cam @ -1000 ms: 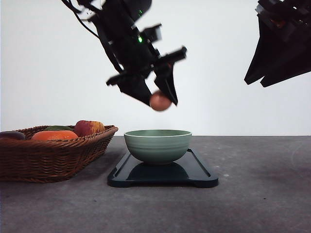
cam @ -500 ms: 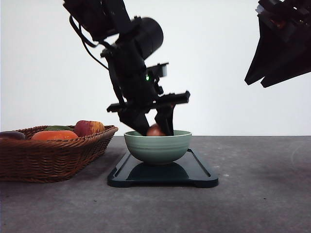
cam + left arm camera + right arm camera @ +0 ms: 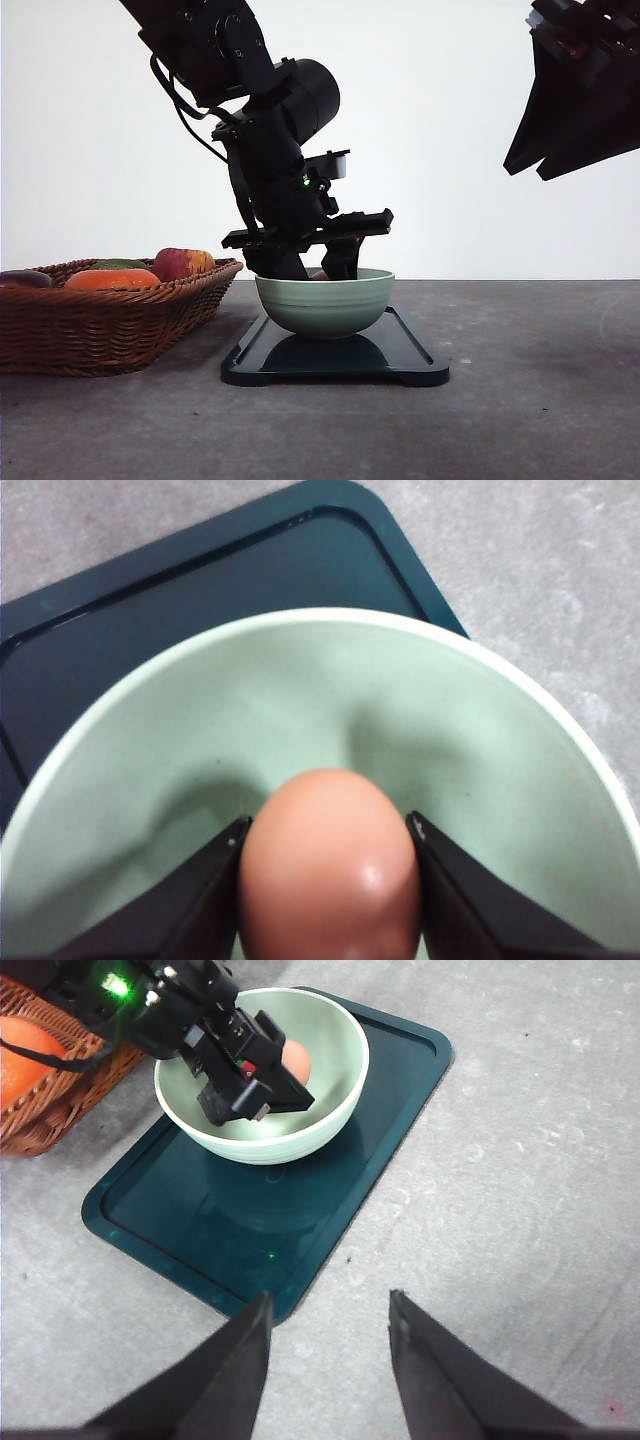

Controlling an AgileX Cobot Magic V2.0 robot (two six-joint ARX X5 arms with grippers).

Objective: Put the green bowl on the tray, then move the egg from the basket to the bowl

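Left hand clamps the egg inside the green bowl

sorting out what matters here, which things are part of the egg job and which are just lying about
Part of the job:
green bowl
tray
egg
basket
left gripper

Just lying about:
orange fruit and red-yellow fruit in the basket
right gripper, open and idle

We note the left arm: matte black, cylindrical joint housing, looped black cables, green indicator light; tapered black fingers on its tool.
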